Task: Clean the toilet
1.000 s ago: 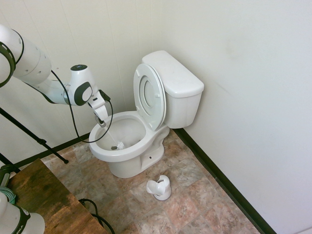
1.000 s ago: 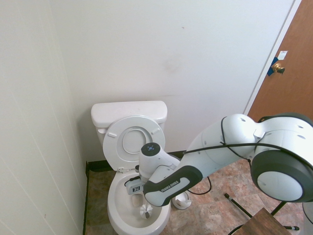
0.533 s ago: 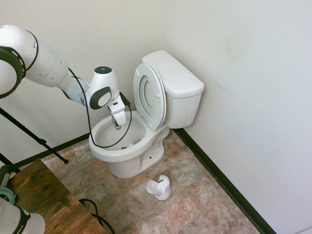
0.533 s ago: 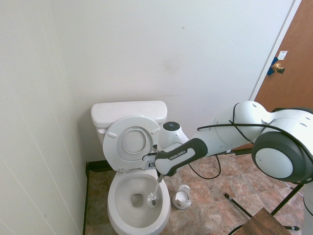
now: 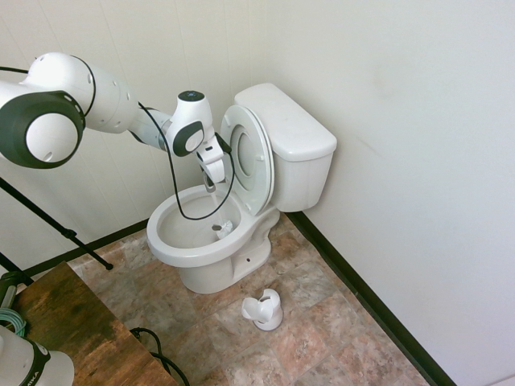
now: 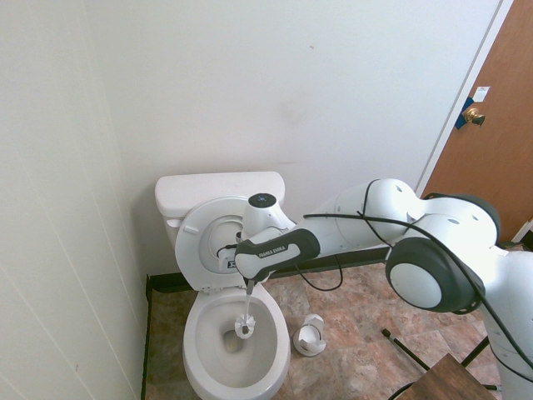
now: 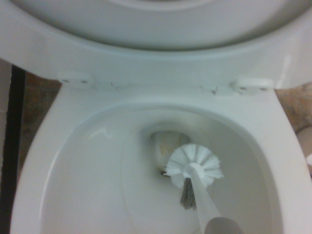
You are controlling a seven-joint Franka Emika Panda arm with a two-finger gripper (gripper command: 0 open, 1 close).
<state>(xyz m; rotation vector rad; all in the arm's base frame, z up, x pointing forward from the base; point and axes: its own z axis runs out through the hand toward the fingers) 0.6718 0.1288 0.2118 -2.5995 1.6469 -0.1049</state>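
First exterior view, read left to right. The white arm enters from the upper left of the frame and ends in the gripper [image 5: 209, 182], which points straight down above the rear part of the bowl, its fingers closed on the upper end of a toilet brush [image 5: 223, 229]. The white bristle head hangs inside the bowl, toward its right-hand inner wall. The toilet [image 5: 241, 193] occupies the centre of the frame: oval bowl low and left, seat and lid [image 5: 248, 157] raised together against the boxy tank [image 5: 294, 145] at upper right. Below the bowl, at lower centre, the small white brush holder [image 5: 263, 310] stands empty on the tiled floor [image 5: 322, 322], well apart from the pedestal.

Second exterior view. The toilet [image 6: 225, 275] stands at lower left; the gripper [image 6: 248, 282] is just in front of the raised seat, and the brush [image 6: 245, 325] reaches down beside the drain. The holder [image 6: 307, 335] lies to the right of the bowl.

Wrist view. The brush head [image 7: 194, 168] sits just beside the drain opening [image 7: 163, 146], which shows yellowish staining.

Progress, as judged: the brush is drawn and already in the bowl, so scrubbing is under way. Remaining work appears to be the drain, walls and under-rim, then returning the brush to its holder.
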